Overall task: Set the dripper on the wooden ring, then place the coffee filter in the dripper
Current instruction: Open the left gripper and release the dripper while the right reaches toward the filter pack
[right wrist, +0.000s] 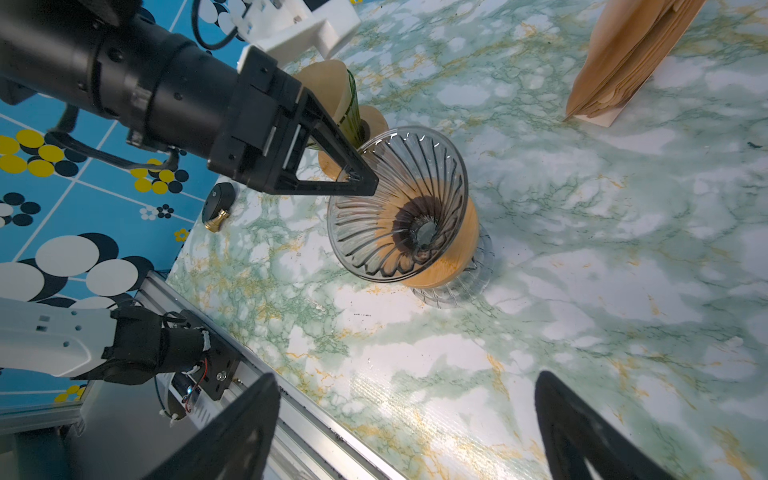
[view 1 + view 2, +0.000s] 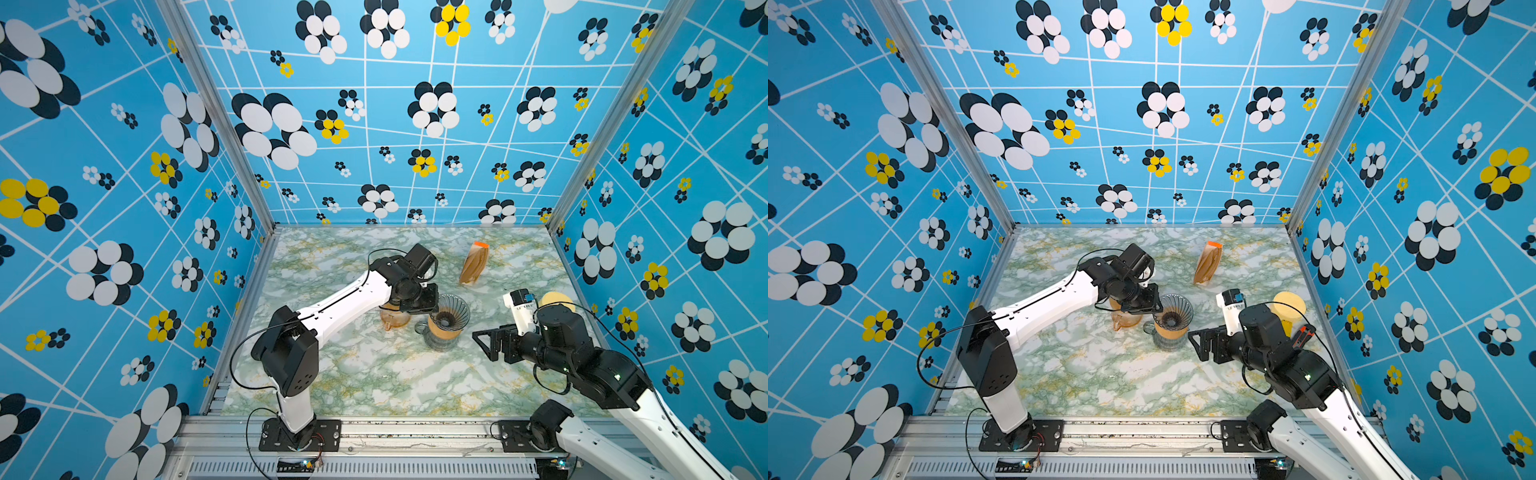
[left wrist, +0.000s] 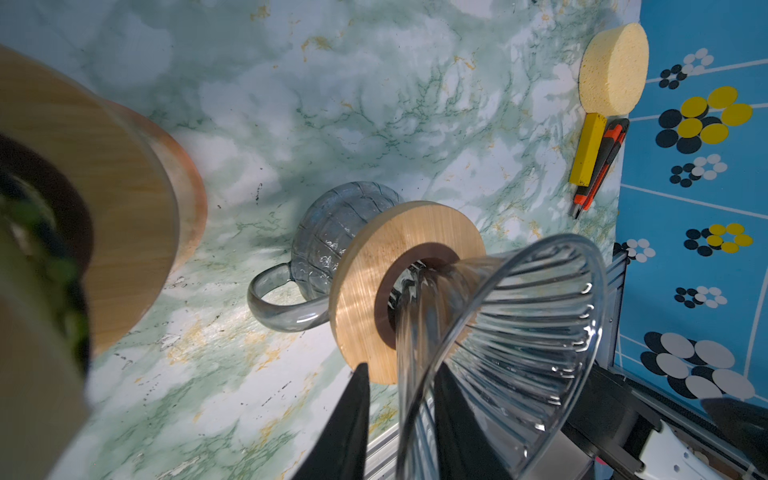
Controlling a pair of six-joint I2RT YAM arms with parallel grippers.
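Note:
The clear ribbed glass dripper has a wooden collar and sits on a grey glass mug at mid-table. No filter lies inside it. The coffee filters are a brown paper stack in a clear pack, standing behind the dripper. My left gripper straddles the dripper's rim, one finger outside and one inside. Its jaws stand slightly apart, with a gap between the outer finger and the glass. My right gripper hangs wide open and empty to the right of the dripper.
A second dripper with a wooden collar and an orange base stands under the left wrist. At the right wall lie a yellow sponge, a yellow block and an orange utility knife. A black knob lies by the left wall.

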